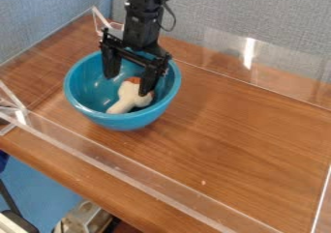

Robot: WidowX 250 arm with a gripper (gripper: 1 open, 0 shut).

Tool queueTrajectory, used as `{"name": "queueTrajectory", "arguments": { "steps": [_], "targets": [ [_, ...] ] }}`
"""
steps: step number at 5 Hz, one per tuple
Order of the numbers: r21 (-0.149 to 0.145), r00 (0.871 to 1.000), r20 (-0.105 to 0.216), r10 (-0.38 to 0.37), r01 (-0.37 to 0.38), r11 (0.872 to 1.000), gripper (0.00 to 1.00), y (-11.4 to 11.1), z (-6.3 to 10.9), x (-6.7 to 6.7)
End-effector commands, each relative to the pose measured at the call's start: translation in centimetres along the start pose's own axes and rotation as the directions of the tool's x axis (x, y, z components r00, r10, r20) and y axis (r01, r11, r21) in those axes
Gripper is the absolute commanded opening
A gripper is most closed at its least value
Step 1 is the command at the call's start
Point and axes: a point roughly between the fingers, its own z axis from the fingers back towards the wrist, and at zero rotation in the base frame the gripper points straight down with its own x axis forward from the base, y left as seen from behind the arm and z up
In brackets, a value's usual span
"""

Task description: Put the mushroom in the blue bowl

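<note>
One blue bowl, one mushroom and one robot arm appear on a wooden worktop bounded by clear plastic walls. The bowl, round, deep and glossy turquoise, stands near the left rear part of the worktop. The mushroom lies on its side inside the bowl, on the bottom toward the right inner wall, its cream-white stem the most visible part; the cap cannot be made out clearly. The black arm descends steeply from above, and its pincer hangs over the bowl with the two fingers spread wide apart, their tips reaching below the rim to either side of the mushroom. The pincer holds nothing; contact between the fingertips and the mushroom or bowl cannot be determined from this view.
</note>
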Motion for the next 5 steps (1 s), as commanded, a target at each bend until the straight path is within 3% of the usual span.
{"name": "queueTrajectory", "arguments": {
  "steps": [1, 3, 4, 5],
  "targets": [
    [-0.003, 0.997, 0.074, 0.026, -0.026, 1.000, 1.00, 1.5, 2.1, 0.2],
    [-0.023, 0.995, 0.085, 0.060, -0.058, 0.998, 1.00, 3.4, 2.2, 0.1],
    [-0.007, 0.990, 0.137, 0.013, -0.012, 1.000, 1.00, 3.0, 5.0, -0.6],
    [-0.013, 0.981, 0.179, 0.071, -0.070, 0.997, 1.00, 1.6, 7.0, -0.7]
  ]
}}
